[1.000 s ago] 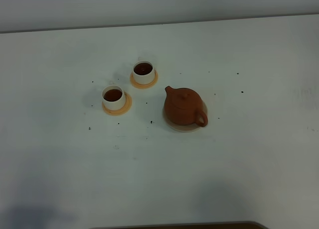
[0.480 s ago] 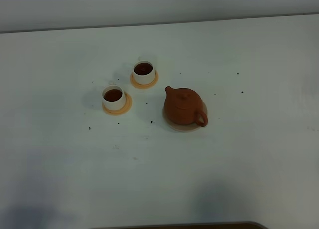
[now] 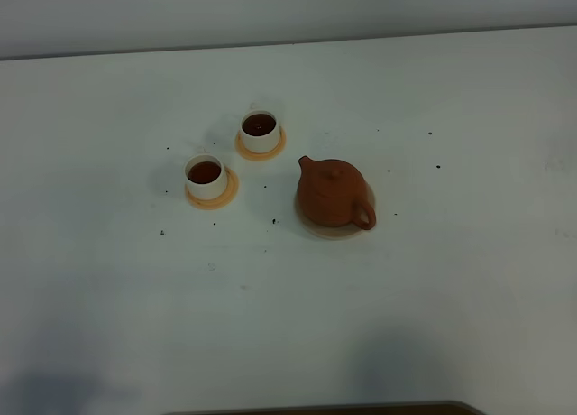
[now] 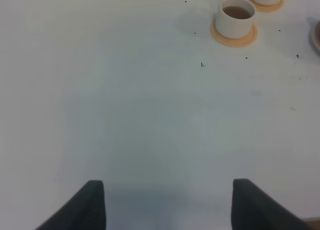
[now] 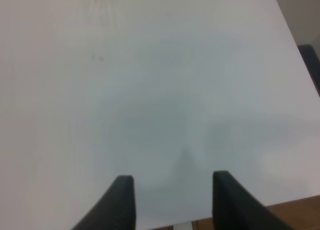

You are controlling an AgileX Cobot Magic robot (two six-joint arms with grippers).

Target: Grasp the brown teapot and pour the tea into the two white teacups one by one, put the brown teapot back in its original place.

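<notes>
brown teapot (image 3: pixel 332 194) back on its saucer (image 3: pixel 311 225), both cups (image 3: pixel 206 176) (image 3: pixel 260 131) filled
nothing on the tabletop (image 3: pixel 451 280) has shifted in the last second; left fingers (image 4: pixel 95 202) and right fingers (image 5: pixel 124 197) stand apart, empty, well clear: task looks done.

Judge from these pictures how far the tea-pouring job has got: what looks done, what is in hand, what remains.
Done, by the look of it: both white teacups hold dark tea on their orange coasters, and the brown teapot sits upright on its beige saucer. In hand: nothing; the left gripper and right gripper are open over bare table, away from the tea set. Nothing visibly remains.
</notes>
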